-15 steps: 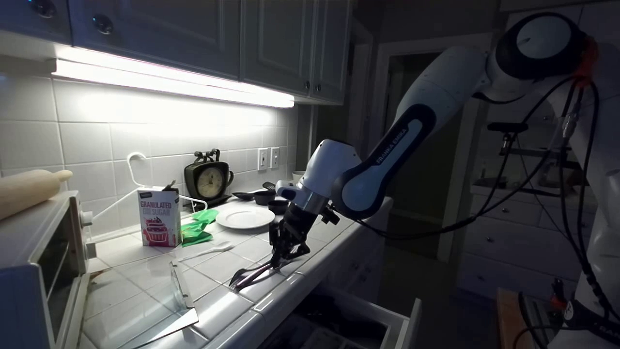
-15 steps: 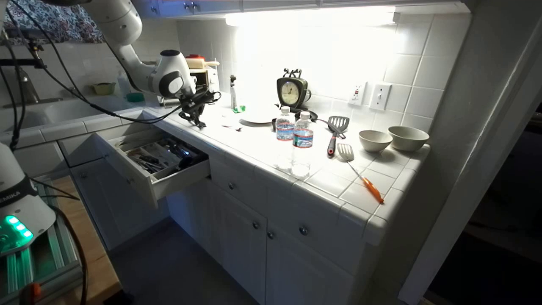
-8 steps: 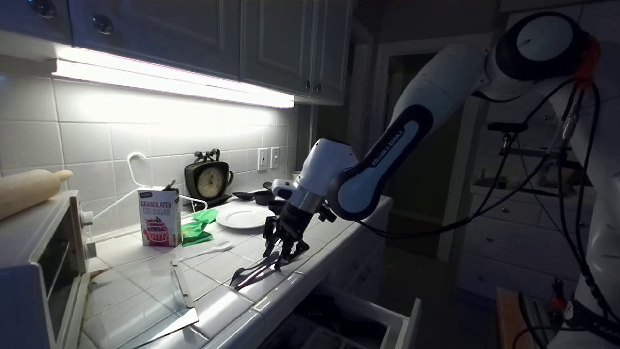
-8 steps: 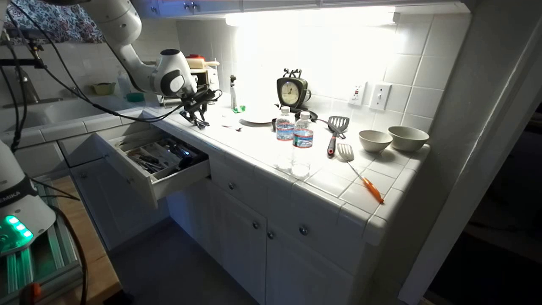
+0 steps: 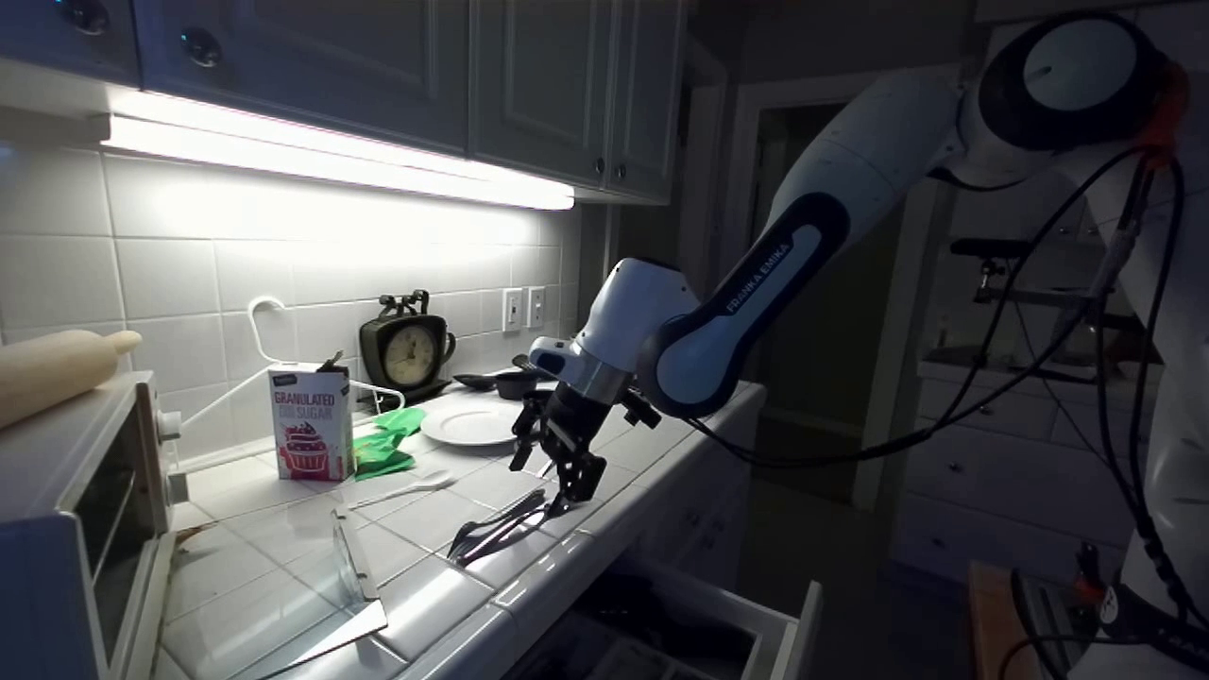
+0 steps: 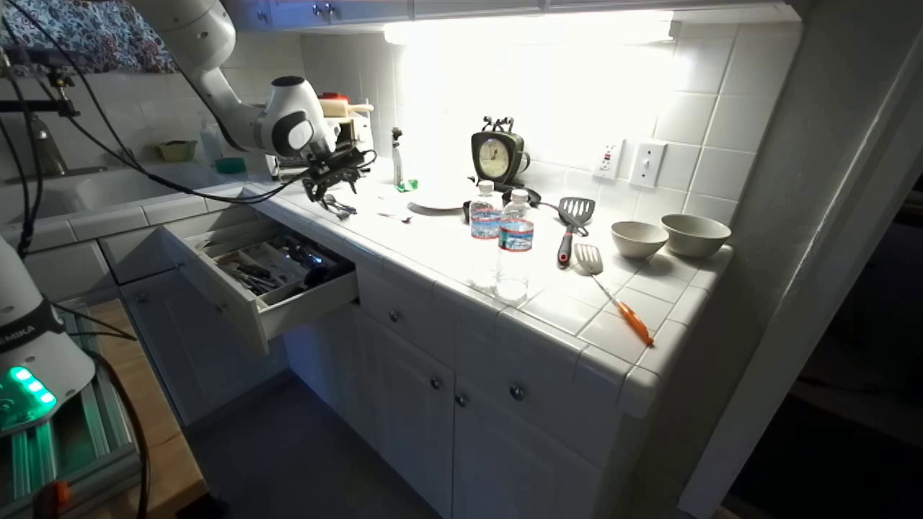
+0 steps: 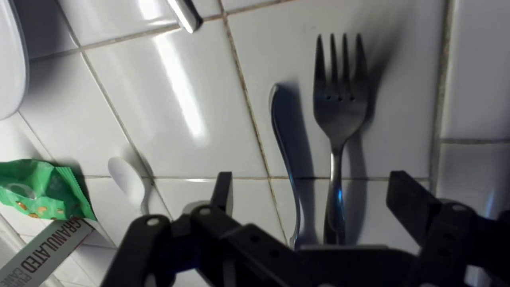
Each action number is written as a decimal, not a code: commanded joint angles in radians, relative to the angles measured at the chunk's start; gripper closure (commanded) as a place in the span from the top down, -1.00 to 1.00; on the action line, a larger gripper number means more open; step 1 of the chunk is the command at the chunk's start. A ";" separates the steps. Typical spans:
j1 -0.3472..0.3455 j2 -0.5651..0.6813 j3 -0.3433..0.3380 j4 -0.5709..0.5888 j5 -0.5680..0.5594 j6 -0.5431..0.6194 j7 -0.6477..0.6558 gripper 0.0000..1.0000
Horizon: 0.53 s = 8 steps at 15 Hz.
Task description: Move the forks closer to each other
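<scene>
At one o'clock from the spread claw (image 7: 310, 187), in the wrist view, lies one fork (image 7: 338, 127); beside it, at nine o'clock, rests a slim handle (image 7: 286, 159), likely another fork's, presumably there for closeness.

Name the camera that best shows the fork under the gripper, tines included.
Wrist view: from above, the fork shows four separate tines, though the gripper hides the handle's end. In both exterior views it is small and slanted; I can't make out its tines.
</scene>
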 commanded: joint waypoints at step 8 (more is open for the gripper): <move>0.261 -0.133 -0.235 0.058 -0.058 -0.310 0.698 1.00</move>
